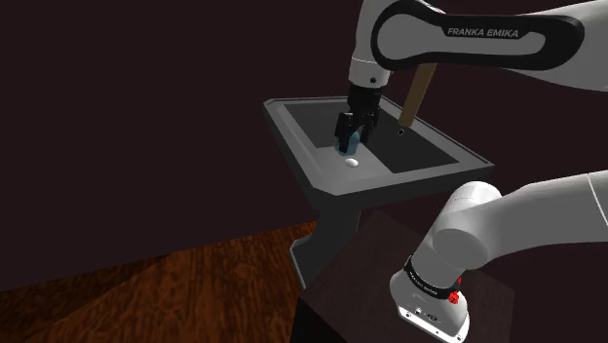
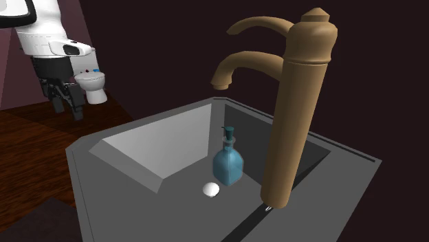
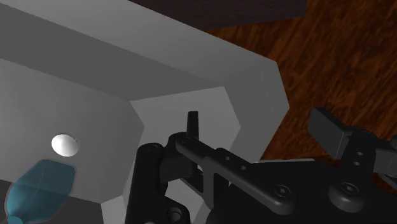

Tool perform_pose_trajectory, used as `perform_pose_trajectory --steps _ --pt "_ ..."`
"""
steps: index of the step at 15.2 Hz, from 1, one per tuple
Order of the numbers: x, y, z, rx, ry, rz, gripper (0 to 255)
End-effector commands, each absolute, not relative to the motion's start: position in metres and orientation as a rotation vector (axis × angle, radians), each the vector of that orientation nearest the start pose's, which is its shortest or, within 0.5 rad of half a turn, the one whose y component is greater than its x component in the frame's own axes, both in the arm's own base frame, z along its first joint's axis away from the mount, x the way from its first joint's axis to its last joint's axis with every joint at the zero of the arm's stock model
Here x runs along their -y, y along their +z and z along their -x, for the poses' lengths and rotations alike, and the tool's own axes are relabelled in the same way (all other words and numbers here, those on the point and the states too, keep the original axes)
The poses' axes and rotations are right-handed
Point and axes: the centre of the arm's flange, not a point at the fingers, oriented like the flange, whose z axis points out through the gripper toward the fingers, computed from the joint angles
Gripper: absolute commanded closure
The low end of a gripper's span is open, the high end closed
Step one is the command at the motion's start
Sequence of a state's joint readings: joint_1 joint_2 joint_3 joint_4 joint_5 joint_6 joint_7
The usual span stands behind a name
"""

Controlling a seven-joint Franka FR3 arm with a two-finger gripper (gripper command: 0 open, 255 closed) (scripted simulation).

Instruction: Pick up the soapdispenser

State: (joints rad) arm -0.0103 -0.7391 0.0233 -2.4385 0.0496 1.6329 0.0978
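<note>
Blue soap dispenser is seen upright in the grey sink basin, just beside a small white oval object and near the brown faucet. Jaws are held apart, raised above the sink, clear of the dispenser.

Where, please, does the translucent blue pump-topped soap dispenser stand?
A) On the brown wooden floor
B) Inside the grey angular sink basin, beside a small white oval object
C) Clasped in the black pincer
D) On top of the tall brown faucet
B: the translucent blue soap dispenser stands upright on the bottom of the grey sink basin, next to the small white oval object, and the open black pincer is apart from it.
</note>
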Motion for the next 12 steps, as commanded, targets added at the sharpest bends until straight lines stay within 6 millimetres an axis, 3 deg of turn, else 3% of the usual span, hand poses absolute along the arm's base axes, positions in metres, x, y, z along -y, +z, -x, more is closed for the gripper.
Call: perform_pose_trajectory --steps 1,12 --pt "-0.011 0.542 -0.320 -0.149 0.106 3.106 0" --pt "0.108 0.517 -0.392 -0.231 0.070 3.122 0"
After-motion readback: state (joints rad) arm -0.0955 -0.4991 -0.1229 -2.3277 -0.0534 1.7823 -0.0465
